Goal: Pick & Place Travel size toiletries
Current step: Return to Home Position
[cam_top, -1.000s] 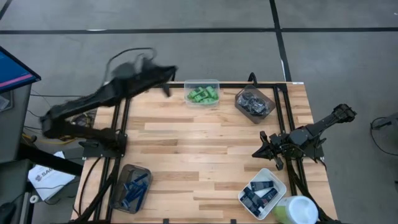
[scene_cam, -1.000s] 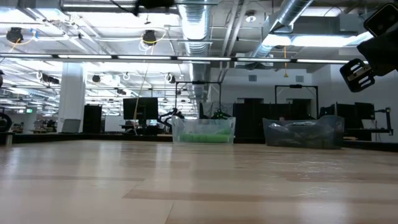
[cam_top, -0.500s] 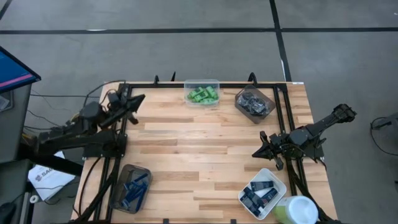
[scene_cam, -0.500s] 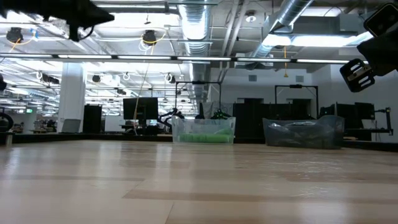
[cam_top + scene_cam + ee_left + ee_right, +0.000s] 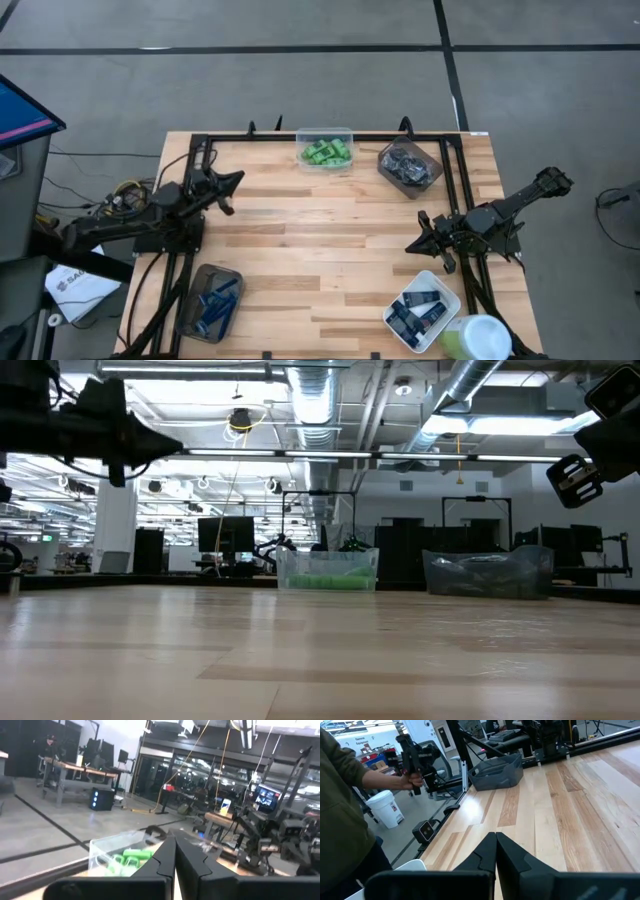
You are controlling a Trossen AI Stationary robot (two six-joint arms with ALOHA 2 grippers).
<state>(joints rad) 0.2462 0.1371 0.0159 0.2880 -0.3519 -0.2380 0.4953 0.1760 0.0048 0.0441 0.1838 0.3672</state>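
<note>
Wood table (image 5: 330, 235): green bottles (image 5: 326, 152) sit in the clear bin (image 5: 325, 131) at back edge. left pincer (image 5: 234, 181) squeezed closed over left side; right pincer (image 5: 412, 245) closed too, right edge. Grey floor (image 5: 300, 80) around, ducts (image 5: 320, 400) overhead.

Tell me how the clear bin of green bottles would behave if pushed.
The clear bin probably slides easily on the smooth wooden table; low and wide, so unlikely to tip. Only partly filled with green bottles, it is likely light.
</note>
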